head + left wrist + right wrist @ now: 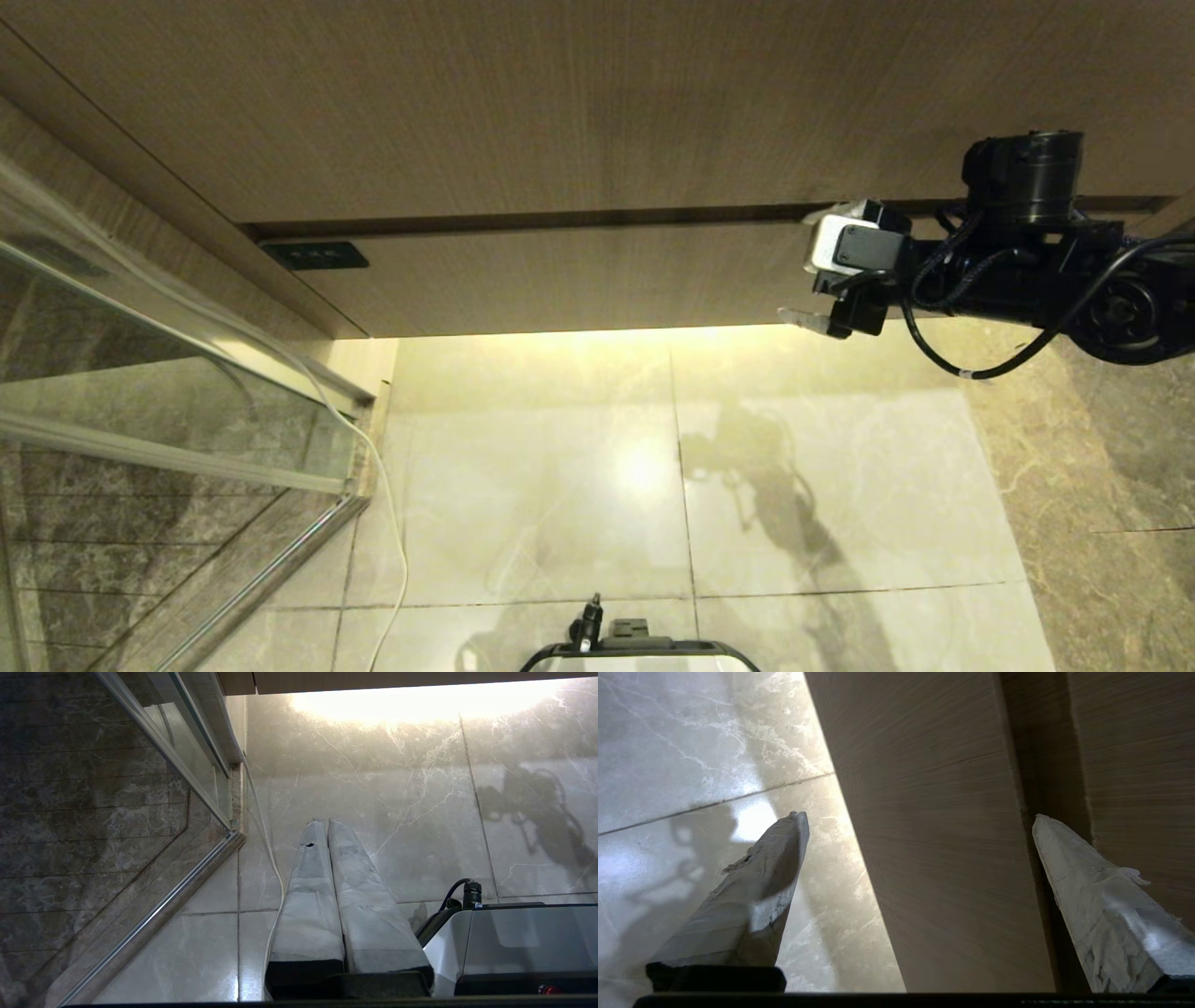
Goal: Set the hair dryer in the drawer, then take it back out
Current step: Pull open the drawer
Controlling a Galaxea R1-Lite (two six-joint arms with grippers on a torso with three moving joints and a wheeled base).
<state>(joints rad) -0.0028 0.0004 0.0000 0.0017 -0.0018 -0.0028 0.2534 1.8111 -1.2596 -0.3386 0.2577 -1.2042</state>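
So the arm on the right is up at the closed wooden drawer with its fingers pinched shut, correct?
Not quite. The right gripper is at the closed drawer, but its fingers stand wide apart, one on each side of the drawer front. The right wrist view shows this plainly.

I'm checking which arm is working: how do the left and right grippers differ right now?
The left gripper has its fingers pressed together; the right gripper has its fingers spread wide. The left gripper hangs low over the floor tiles by the robot's base; the right gripper is raised at the closed drawer front, one finger above and one below it. Both hold nothing and share pale wrapped fingers.
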